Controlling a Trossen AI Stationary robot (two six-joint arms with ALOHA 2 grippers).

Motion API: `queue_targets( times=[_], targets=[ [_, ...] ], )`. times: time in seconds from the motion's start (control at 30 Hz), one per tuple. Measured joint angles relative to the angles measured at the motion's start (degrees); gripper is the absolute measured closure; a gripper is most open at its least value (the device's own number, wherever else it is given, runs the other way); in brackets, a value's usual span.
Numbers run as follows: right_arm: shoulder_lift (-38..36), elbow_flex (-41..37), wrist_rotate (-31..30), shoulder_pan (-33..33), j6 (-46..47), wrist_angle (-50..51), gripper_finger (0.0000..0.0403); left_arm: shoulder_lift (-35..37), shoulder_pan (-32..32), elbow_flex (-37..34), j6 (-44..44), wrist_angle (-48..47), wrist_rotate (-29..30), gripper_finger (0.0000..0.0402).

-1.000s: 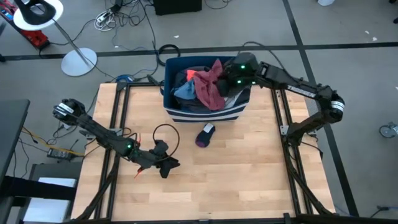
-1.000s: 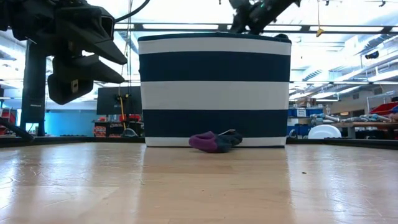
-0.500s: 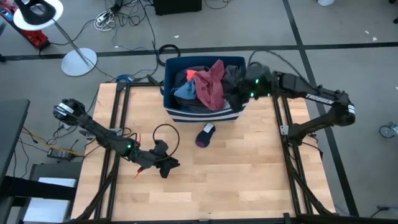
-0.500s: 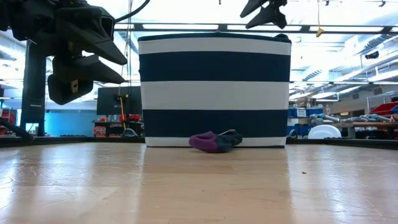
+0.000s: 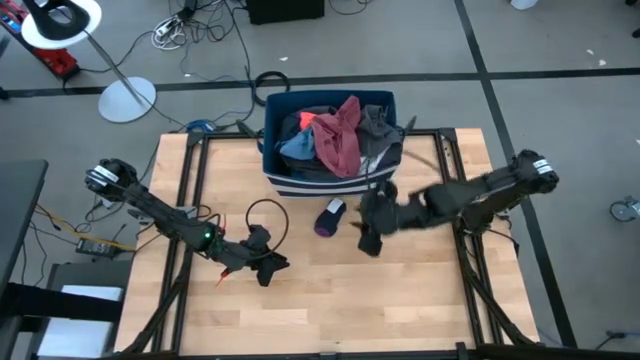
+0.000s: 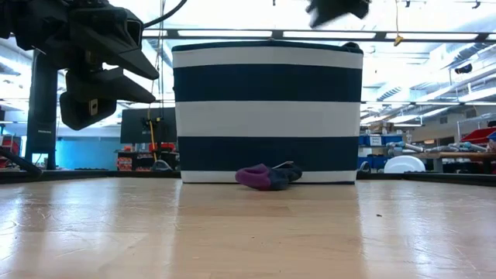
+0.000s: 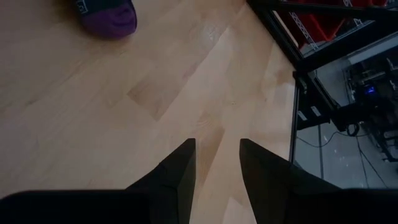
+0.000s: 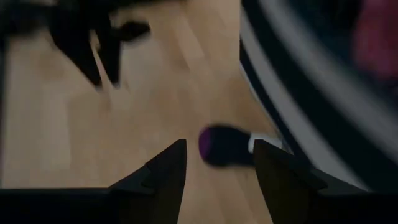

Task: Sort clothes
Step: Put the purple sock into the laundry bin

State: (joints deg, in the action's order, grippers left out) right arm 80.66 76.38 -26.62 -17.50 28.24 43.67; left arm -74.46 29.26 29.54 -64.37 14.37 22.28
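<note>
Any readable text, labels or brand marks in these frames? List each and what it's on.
None can be read.
Sock: pale marks on its dark cuff, too small to read.
Right arm: motion-blurred, no lettering legible.
Bin: plain stripes, no text.

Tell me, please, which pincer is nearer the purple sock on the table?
Right. The right pincer hangs just beside the purple sock, open and empty. The left pincer sits farther off, toward the table's front.
</note>
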Motion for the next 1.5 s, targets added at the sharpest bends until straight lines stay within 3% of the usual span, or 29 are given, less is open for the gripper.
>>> queue_targets(
  times=[0.17,0.37,0.5,1.07,1.17,1.33,1.5],
  targets=[
    [0.75,-11.03,-5.76,-5.92,9.5,-2.6,0.0224,0.0,0.0,0.0,0.01,0.86,0.0,0.0273],
    [2.11,-28.42,-5.93,-7.5,14.72,-32.62,0.023,0.02,0.0,0.02,0.0,1.79,0.0,0.0273],
    [7.63,-34.52,-6.33,-5.51,15.74,-45.08,0.0232,0.02,0.0,0.0,0.01,1.64,0.0,0.0273],
    [36.38,-28.78,-7.81,3.9,2.05,-78.31,0.0238,0.02,0.0,0.0,0.01,3.2,0.0,0.0273],
    [38.97,-27.0,-8.1,5.23,-0.33,-80.73,0.0273,0.02,0.0,0.0,0.01,3.72,0.0,0.0273],
    [38.58,-25.79,-6.43,6.89,-6.82,-80.64,0.0388,0.02,0.0,0.0,0.01,4.14,0.0,0.0273],
    [35.01,-25.56,-5.54,7.66,-8.04,-81.12,0.0399,0.02,0.0,0.0,0.01,4.64,0.0,0.0273]
  ],
)
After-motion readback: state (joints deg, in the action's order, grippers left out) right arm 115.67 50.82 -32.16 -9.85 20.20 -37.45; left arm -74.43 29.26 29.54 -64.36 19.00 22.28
